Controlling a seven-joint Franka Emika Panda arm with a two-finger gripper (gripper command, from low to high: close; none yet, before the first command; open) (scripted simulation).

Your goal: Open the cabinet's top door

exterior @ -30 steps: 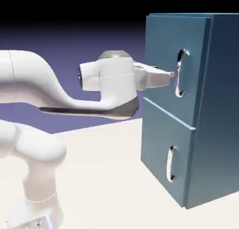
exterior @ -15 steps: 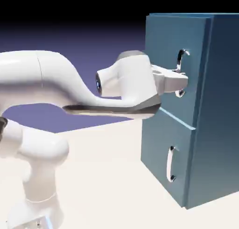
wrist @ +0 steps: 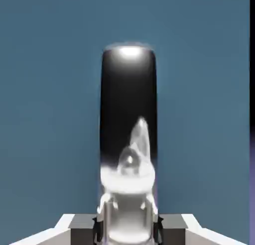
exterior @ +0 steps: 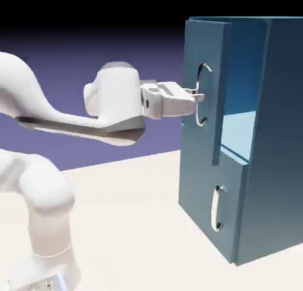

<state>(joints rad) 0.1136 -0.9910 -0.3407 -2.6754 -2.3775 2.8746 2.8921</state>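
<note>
The tall, boxy, dark teal-blue cabinet (exterior: 260,141) fills the right side of the exterior view, standing on the pale cream tabletop (exterior: 136,224) against a blue-violet backdrop. Its top door (exterior: 204,88), a flat teal-blue panel, stands ajar in the upper right of the frame: its handle edge is swung out toward the arm, and a lighter blue interior shows in the gap behind it at right of centre. The white arm's two-finger gripper (exterior: 197,96) reaches level from the left, and its jaws are pinched on the top door's long curved silver bar handle (exterior: 203,94), about midway along the bar. In the hand view that handle (wrist: 128,134) rises as a dark, glossy bar from between the jaws at the bottom edge, with flat teal door panel filling the rest of the frame and a thin violet strip down the right edge. Below the top door, the shorter lower door (exterior: 207,207) sits flush and shut, its smaller curved silver handle (exterior: 216,208) untouched. Nothing stands on the tabletop between the robot's white base (exterior: 50,248) at lower left and the cabinet.
</note>
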